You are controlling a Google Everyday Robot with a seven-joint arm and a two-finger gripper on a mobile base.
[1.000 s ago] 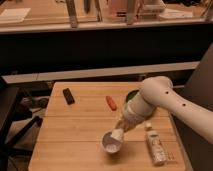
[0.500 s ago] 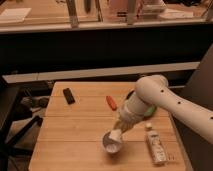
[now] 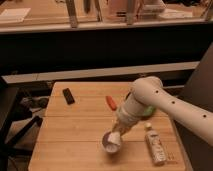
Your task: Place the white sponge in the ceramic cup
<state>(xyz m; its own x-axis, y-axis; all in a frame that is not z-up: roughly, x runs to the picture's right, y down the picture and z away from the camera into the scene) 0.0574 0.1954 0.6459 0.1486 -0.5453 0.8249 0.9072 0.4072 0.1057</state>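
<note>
The ceramic cup, greyish and round, stands on the wooden table near its front middle. My gripper reaches down from the white arm and sits just above the cup's right rim. A small white patch, the white sponge, shows at the gripper's tip over the cup's mouth. It is held in the gripper.
A white labelled bottle lies to the right of the cup. A green round object is partly hidden behind the arm. An orange-red object and a black object lie farther back. A dark counter runs behind the table.
The arm has shifted slightly left and the gripper has come a little lower over the cup's mouth. The cup and other objects have not moved.
</note>
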